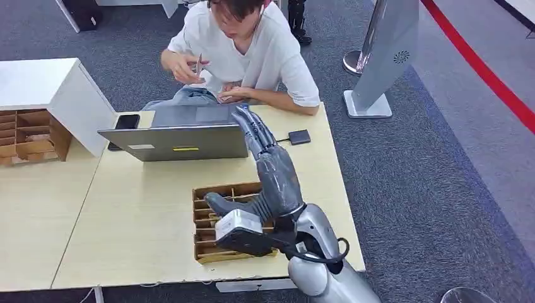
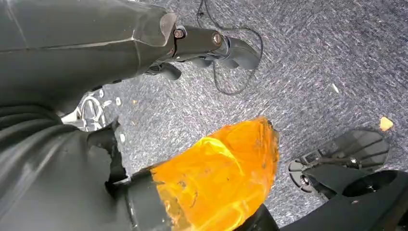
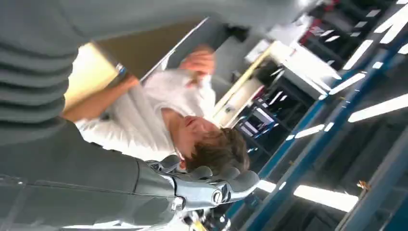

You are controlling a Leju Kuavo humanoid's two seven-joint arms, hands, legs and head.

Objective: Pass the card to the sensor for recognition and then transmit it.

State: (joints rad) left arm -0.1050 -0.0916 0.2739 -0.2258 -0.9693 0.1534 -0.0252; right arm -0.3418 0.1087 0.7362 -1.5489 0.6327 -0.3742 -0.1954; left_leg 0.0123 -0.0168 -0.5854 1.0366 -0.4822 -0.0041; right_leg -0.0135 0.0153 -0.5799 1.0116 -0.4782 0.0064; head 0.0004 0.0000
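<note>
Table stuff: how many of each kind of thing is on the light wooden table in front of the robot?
Laptop: 1
Phone: 1
Small dark box with a cable: 1
Wooden tray with slots: 1
Total: 4

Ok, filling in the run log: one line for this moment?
right hand: raised, open, empty | brown cardboard divider tray: beneath it | small dark sensor box: untouched | person's hand: holds card
</note>
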